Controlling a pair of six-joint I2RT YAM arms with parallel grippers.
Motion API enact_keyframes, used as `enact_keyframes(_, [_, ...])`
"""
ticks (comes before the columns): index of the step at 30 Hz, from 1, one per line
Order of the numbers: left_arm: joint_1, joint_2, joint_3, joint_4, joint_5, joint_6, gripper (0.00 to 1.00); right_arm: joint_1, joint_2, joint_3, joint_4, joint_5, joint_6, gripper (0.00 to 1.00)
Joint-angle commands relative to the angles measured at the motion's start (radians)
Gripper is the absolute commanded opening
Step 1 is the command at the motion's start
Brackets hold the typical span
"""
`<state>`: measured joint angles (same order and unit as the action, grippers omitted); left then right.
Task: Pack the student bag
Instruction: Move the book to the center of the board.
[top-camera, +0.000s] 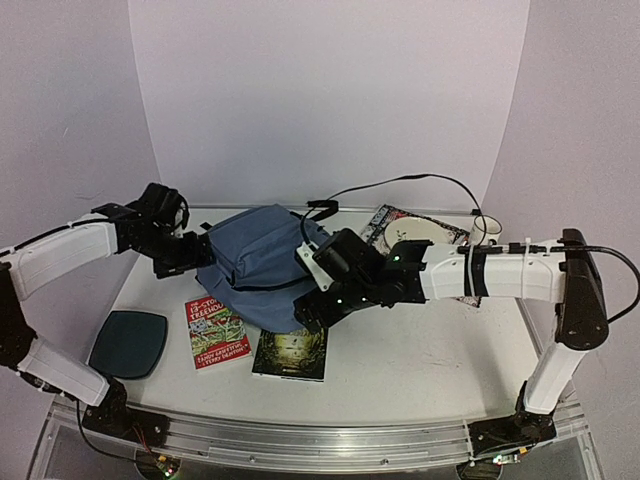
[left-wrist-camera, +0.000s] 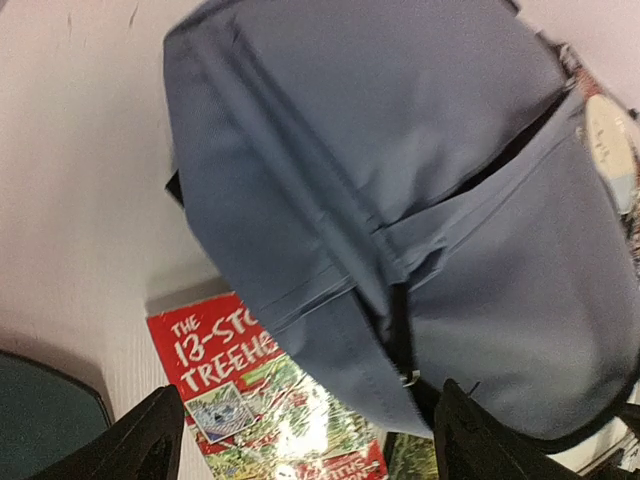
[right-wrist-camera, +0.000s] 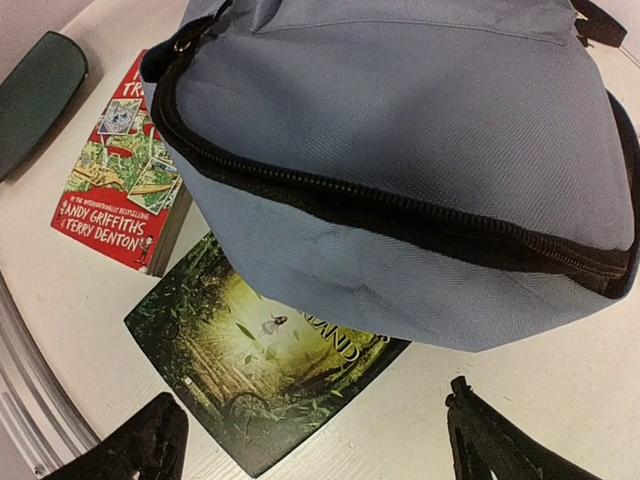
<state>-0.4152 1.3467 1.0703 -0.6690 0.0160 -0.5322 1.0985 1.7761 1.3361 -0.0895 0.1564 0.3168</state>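
Bag (top-camera: 255, 255): soft slate-blue, black zip along near edge, slumped mid-table (top-camera: 420, 340), its edge over the green book (top-camera: 290, 352). Both arms reach in low from either side. Left gripper (top-camera: 197, 252) sits at the bag's left side and right gripper (top-camera: 312, 305) at its near edge. Both are spread, holding nothing.

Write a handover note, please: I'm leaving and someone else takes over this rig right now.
Student bag: lying on the table. The zipper seen from the right wrist camera looks shut.
Left pincer: open, empty, at the bag's left side.
Right pincer: open, empty, at the bag's near edge.
Red book and dark green book: lying in front of the bag, the green one partly under its edge.
Done: nothing visibly packed.
Left: probably open the bag and put the books in.
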Motion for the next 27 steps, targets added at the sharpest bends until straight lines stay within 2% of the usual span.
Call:
enact_keyframes(1, [0.003,0.067,-0.047,-0.026,-0.026,-0.053,0.85,-0.001,0.017,0.036,-0.022,-0.012,0.048,0.89])
enact_keyframes(15, [-0.013,0.267,-0.158,0.03,0.018,-0.04,0.77,0.0,0.013,0.027,0.018,-0.055,0.07,0.85])
enact_keyframes(23, [-0.168,0.34,-0.229,0.064,0.044,-0.126,0.71,0.006,0.041,0.05,0.05,-0.185,0.084,0.83])
enact_keyframes(27, [-0.237,0.319,-0.297,0.064,0.071,-0.185,0.69,0.014,0.065,0.055,0.05,-0.208,0.099,0.82])
